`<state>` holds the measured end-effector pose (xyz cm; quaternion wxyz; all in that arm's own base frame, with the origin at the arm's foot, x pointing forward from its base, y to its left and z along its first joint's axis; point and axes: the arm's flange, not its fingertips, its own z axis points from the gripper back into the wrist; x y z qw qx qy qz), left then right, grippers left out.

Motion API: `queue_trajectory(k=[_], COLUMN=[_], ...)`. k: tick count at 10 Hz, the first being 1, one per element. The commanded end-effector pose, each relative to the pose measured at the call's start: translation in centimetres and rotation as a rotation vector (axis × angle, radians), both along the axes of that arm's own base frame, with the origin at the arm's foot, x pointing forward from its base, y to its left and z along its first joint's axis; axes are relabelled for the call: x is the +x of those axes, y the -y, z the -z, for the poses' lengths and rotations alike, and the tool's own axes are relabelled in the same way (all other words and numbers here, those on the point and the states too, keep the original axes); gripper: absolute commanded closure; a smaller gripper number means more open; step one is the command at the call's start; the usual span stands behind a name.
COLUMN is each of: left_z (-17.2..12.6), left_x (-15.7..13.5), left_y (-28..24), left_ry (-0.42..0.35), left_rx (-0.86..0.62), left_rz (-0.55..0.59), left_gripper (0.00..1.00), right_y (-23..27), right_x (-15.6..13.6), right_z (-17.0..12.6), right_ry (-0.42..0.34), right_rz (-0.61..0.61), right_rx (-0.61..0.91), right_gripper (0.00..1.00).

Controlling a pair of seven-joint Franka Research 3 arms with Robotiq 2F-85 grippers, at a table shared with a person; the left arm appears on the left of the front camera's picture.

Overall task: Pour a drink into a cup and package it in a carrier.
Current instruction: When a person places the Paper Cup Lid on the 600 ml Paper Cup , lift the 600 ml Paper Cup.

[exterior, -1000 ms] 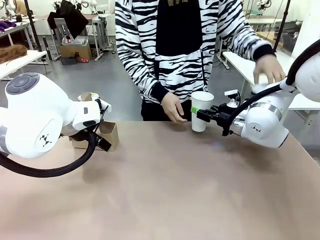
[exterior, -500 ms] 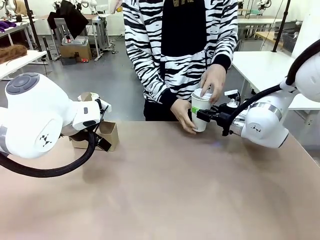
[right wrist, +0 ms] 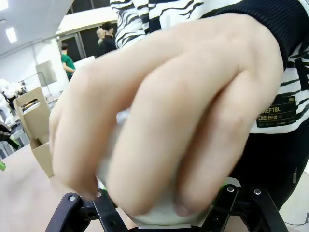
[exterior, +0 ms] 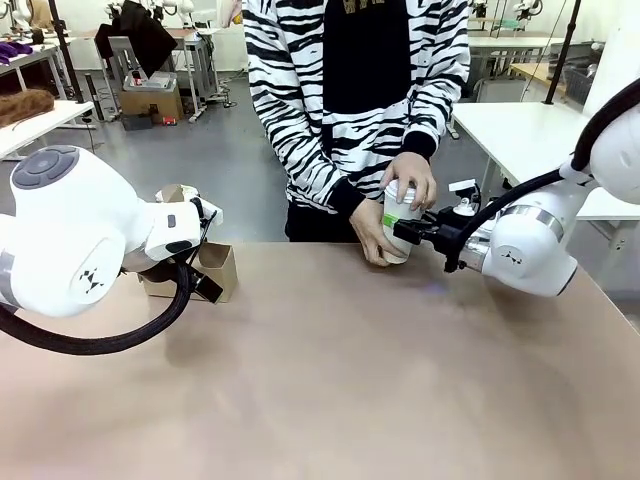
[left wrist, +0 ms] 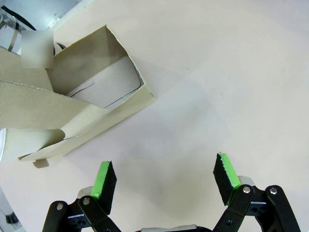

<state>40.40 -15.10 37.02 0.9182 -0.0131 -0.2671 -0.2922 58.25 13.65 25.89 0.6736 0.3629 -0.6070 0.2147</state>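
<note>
The left claw hangs spread wide over the tan bench, the low brown cardboard carrier just beyond its fingertips. Farther off, the right claw clamps the upright white paper cup (a person's hand covers its top), well right of the carrier, so the cup likely travels leftward

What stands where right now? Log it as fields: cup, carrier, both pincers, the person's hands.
cup: white paper, upright near the far edge of the table
right pincer: shut on cup
left pincer: open, above bare table beside carrier
carrier: brown cardboard, far left; visible compartment holds no cup
person: one hand on the cup's top, other hand against its side
</note>
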Motion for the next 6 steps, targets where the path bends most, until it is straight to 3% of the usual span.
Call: queue_trajectory(k=[1,6], left_z=[-0.03,-0.03], left_x=[-0.03,-0.03], left_y=[0.03,0.03], left_ry=[0.000,0.000], left_rx=[-0.001,-0.001], left_rz=[0.002,0.002], left_gripper=[0.00,0.00], right_y=[-0.33,-0.33], right_x=[-0.04,-0.04], right_z=[-0.37,-0.37], right_ry=[-0.001,-0.001], right_rz=[0.004,0.004], right_rx=[-0.002,-0.002], right_gripper=[0.19,0.19])
